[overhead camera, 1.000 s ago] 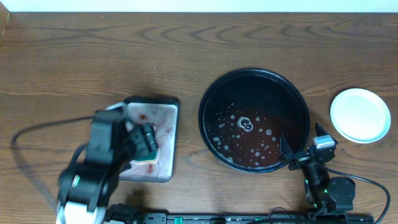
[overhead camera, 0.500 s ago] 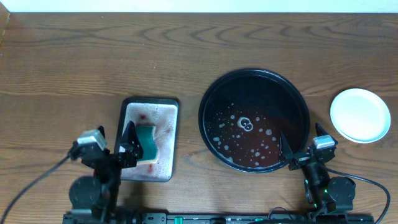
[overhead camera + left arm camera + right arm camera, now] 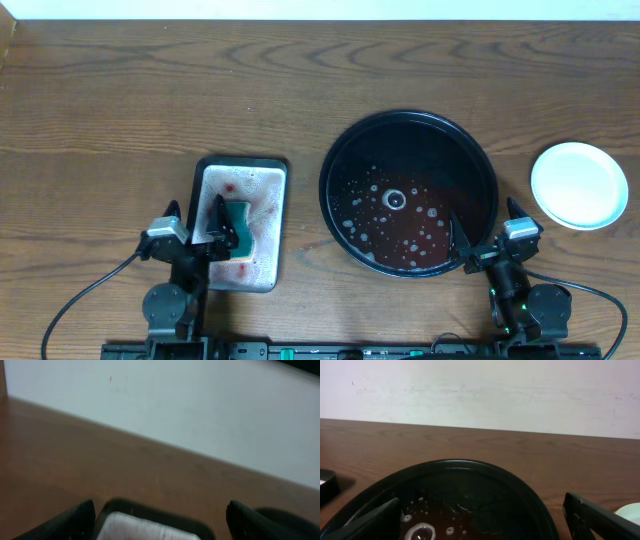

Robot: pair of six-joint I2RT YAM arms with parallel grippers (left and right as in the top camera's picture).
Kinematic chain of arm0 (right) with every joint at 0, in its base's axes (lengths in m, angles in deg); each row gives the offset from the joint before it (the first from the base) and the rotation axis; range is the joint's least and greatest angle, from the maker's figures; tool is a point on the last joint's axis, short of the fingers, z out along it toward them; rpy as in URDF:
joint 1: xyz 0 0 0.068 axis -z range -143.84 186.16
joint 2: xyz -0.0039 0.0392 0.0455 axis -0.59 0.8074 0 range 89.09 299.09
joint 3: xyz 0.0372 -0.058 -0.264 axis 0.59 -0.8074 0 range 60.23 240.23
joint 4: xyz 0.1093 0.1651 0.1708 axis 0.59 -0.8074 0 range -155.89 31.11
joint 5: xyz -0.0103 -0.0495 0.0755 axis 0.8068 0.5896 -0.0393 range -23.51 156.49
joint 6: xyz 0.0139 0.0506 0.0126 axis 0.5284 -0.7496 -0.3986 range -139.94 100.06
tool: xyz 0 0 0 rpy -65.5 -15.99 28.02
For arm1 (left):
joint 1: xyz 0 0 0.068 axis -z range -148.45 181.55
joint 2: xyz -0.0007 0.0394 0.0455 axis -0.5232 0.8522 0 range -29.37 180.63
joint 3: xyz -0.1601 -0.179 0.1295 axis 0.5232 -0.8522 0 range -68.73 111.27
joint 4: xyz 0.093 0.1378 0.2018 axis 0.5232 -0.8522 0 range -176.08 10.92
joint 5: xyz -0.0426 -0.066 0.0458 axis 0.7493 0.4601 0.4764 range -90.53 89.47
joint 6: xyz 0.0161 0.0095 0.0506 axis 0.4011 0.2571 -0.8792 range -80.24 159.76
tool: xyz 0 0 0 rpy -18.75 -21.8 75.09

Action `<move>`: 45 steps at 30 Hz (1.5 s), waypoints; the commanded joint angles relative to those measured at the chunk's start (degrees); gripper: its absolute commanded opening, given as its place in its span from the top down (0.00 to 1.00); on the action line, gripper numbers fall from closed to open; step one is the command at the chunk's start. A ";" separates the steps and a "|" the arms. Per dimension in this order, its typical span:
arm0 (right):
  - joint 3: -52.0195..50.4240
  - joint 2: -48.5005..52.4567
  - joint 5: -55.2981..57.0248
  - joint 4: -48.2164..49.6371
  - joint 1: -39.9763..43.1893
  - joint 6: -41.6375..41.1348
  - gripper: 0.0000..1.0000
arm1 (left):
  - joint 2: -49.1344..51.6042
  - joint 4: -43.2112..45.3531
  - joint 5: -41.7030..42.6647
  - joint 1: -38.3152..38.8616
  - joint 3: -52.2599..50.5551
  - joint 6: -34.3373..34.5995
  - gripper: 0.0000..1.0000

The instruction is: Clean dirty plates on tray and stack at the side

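The black round tray (image 3: 420,140) sits right of centre and holds reddish soapy water with bubbles; no plate lies in it. It fills the lower part of the right wrist view (image 3: 470,463). A pale, clean-looking plate (image 3: 579,185) lies on the bare wood to the tray's right; I cannot tell from above how many are stacked. Its edge shows in the right wrist view (image 3: 631,509). My left gripper (image 3: 196,216) is open and empty at the near-left edge of the white tray. My right gripper (image 3: 485,224) is open and empty at the black tray's near-right rim.
A white rectangular dark-rimmed tray (image 3: 258,185) with red smears lies at left, with a green sponge (image 3: 237,226) on it. Its far end shows blurred between the left fingers (image 3: 150,527). Bare wood tabletop (image 3: 150,100) stretches across the back and left.
My left arm has shifted slightly left from above the white tray to its near-left edge. The green sponge now lies uncovered on that tray. The right arm has not moved.
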State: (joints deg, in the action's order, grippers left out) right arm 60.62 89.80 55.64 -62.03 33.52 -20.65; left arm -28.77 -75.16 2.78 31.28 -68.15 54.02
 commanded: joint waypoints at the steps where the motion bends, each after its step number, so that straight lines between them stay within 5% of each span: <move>1: -0.07 -0.22 0.09 -0.20 0.50 0.57 0.01 | -0.50 -0.59 0.52 0.26 -0.37 -0.96 0.16; 12: -0.07 -0.22 0.11 -0.20 0.50 0.57 0.01 | -0.48 -7.72 0.55 0.50 -0.35 -0.94 0.16; 45: -0.07 -0.22 0.09 -0.17 0.50 0.57 0.01 | 0.87 -7.69 0.55 0.50 -0.33 -0.92 0.16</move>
State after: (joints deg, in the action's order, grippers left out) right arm 60.62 89.83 55.64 -62.03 33.52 -20.65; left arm -28.00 -80.17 2.76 31.63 -68.07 54.02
